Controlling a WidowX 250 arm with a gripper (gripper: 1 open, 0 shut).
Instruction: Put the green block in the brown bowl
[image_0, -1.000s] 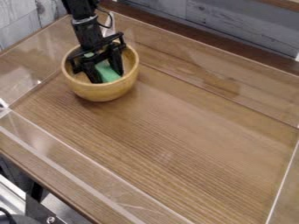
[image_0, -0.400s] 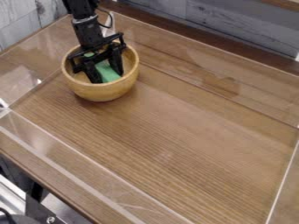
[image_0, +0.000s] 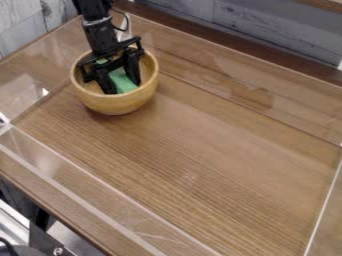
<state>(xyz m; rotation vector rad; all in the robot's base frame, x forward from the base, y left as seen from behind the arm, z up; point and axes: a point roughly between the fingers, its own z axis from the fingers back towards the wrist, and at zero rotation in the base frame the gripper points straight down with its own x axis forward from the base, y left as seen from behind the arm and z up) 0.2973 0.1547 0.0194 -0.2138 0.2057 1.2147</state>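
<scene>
Our gripper (image_0: 111, 73) reaches down into the brown bowl (image_0: 114, 97), its two dark fingers standing either side of the green block (image_0: 122, 82). The jaws look narrowly set and closed on the block, though from this far off we cannot be sure the pads press it and are not merely flanking it. The block sits inside the bowl, low against the inner wall, so the task's thing is already where it belongs. The bowl stands near the far left corner of the wooden counter (image_0: 201, 160), with clear low walls around the work area.

What could go wrong from here, in our judgement: if the jaws open too little before lifting, the block could ride up and tip out; a sideways pull could drag the light bowl along the counter.

Against the earlier frames, nothing differs: arm, block and bowl sit just the same.
</scene>
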